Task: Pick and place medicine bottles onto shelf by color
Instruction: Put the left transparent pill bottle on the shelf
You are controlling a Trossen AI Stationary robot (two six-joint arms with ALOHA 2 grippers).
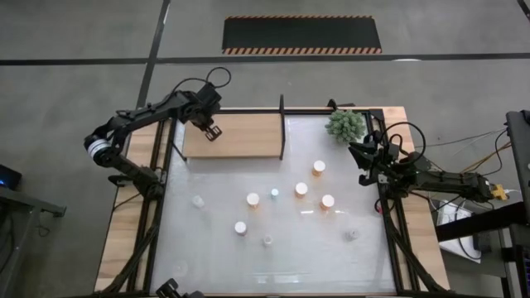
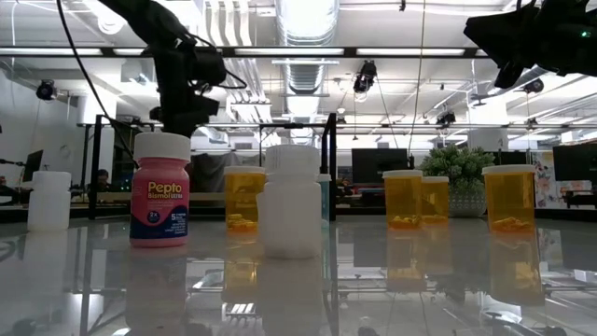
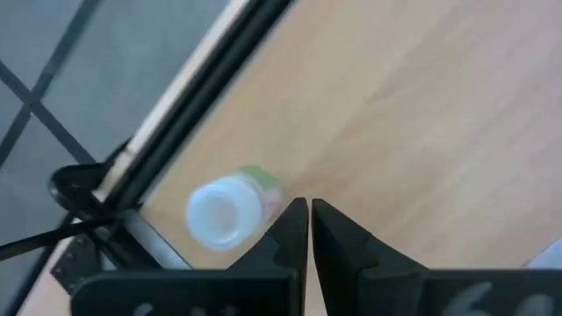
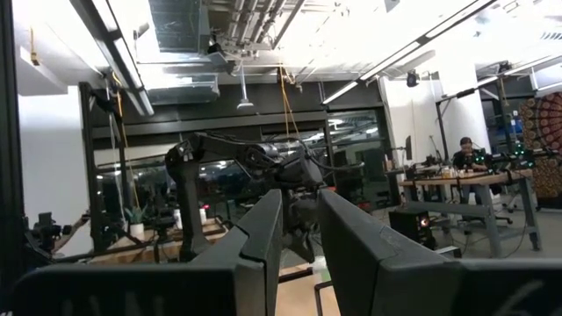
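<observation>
Left gripper (image 1: 212, 131) is hovering over the shelf (image 1: 248, 136), fingers fully closed and holding nothing.
A small bottle (image 3: 230, 207) is standing on the shelf just beside the fingertips, near the black edge bar; moving sideways, the arm risks knocking it over, while other bottles (image 1: 301, 189) are waiting mid-frame on the table.

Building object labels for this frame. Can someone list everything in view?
orange bottles: four, pale caps, mid-table
pink bottle: one, Pepto label, close to low camera
white bottles: about three, scattered on tabletop
blue-capped bottle: one, table centre
shelved bottle: one, white cap, on shelf by frame bar
shelf: one, light wood
plant: one, green, beside shelf
left gripper: jaws shut, empty, over shelf
right gripper: jaws slightly apart, empty, table's right edge
</observation>
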